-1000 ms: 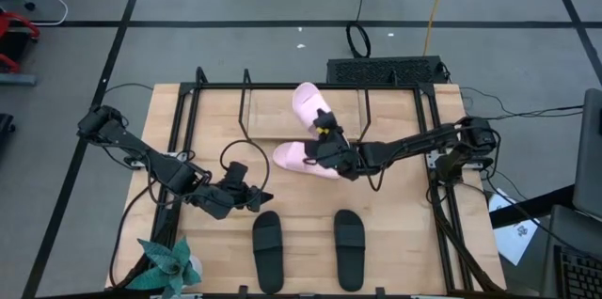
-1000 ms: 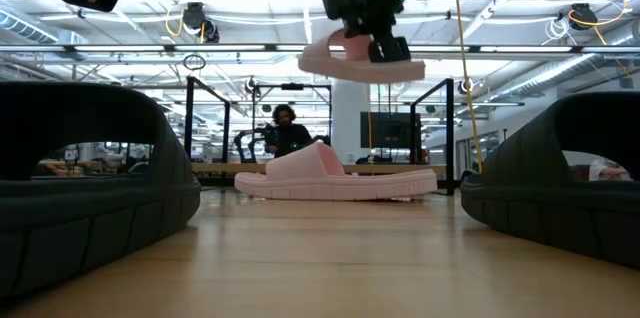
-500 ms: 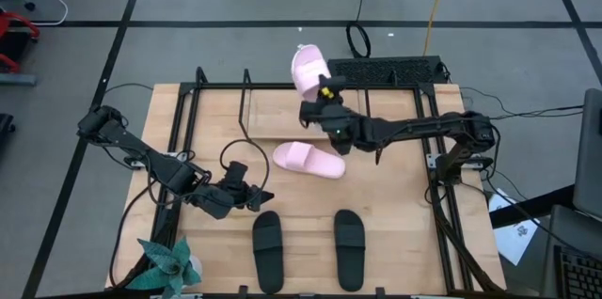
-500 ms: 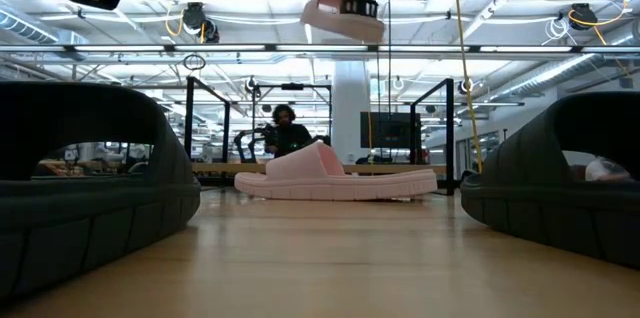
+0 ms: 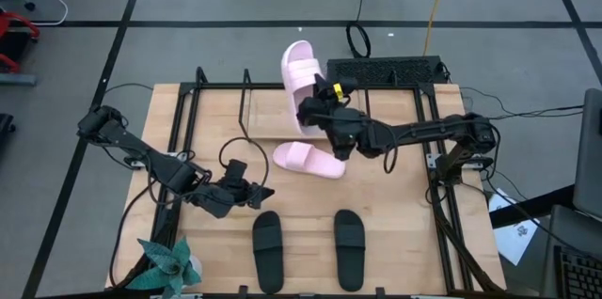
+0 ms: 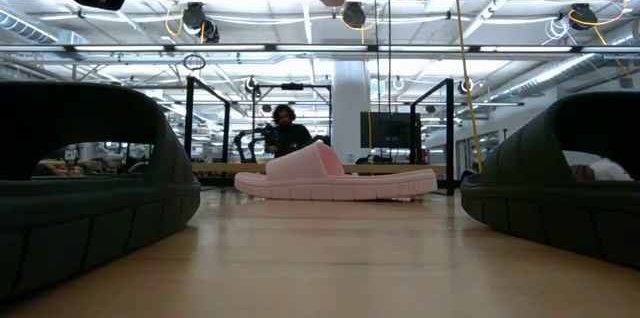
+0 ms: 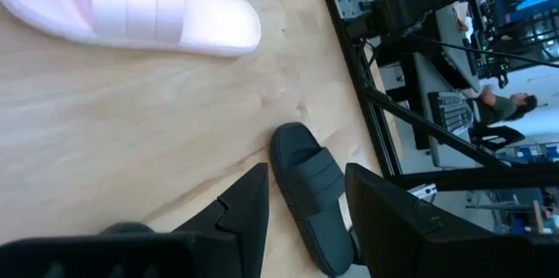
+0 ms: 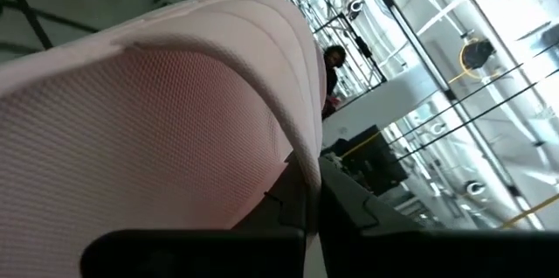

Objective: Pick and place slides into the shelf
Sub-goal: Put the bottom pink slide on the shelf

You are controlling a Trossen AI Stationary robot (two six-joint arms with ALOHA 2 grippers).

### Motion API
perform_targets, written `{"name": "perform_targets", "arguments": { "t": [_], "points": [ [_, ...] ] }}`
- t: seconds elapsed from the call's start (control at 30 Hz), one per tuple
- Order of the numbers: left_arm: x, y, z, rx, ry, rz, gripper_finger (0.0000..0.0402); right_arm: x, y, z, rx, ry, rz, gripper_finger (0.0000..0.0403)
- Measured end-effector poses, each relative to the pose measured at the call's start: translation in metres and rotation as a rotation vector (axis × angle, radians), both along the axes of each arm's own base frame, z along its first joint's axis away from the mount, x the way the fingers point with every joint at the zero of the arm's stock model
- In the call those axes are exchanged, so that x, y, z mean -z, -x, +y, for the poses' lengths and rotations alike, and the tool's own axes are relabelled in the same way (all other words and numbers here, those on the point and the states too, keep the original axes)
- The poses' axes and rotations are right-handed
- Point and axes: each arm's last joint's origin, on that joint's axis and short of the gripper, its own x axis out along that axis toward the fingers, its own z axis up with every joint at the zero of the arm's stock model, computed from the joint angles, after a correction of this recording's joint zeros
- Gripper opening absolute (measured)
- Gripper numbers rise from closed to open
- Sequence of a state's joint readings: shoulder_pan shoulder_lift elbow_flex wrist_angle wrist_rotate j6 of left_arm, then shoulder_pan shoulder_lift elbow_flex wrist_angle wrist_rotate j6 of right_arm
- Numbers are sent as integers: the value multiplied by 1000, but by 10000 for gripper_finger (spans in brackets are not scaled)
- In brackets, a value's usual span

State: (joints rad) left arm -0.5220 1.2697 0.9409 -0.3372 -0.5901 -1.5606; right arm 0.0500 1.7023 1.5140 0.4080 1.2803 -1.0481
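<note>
Jaws of the right gripper (image 5: pixel 323 102) are clamped on a pale pink slide sandal (image 5: pixel 301 88), held above the black metal-rod shelf (image 5: pixel 246 103). Left gripper (image 5: pixel 256 195) jaws are parted and empty beside two matte black slide sandals (image 5: pixel 267 238); a second pink sandal (image 5: pixel 308 159) is left mid-table (image 5: pixel 395 224).

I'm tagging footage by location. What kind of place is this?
Likely a robotics lab or workshop: a wooden table with two robot arms, taped floor lines, and metal frames and monitors behind.

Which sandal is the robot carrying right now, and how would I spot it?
Look at the wooden table, then follow the right arm to the right gripper, above the back of the black wire shelf. It is shut on a pale pink slide, lifted in the air, while its pink twin and two black slides lie flat on the table.
</note>
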Motion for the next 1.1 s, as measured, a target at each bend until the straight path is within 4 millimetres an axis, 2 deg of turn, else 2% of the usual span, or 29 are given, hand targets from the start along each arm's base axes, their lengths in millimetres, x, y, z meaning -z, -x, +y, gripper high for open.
{"name": "perform_targets", "arguments": {
  "t": [0.27, 0.4, 0.5, 0.7, 0.93, 1.1],
  "points": [
    [-8, -7, 10, -30, -116, -65, 147, -8, 0, 17, -45, -10, -44, 0],
    [-19, -13, 18, -69, -170, -157, 147, -8, 0, 17, -40, -10, -45, 0],
    [-35, -11, 25, -85, -208, -238, 147, -5, 1, 16, -9, -11, -4, 0],
    [-67, 12, 42, -164, -390, -314, 147, 5, 2, 19, 42, -9, 101, 0],
    [-102, 40, 65, -211, -649, -355, 147, 16, -2, 40, -209, -80, 53, 0],
    [-112, 46, 80, -235, -770, -344, 147, 29, -6, 46, -318, -153, 65, 0]
  ]
}}
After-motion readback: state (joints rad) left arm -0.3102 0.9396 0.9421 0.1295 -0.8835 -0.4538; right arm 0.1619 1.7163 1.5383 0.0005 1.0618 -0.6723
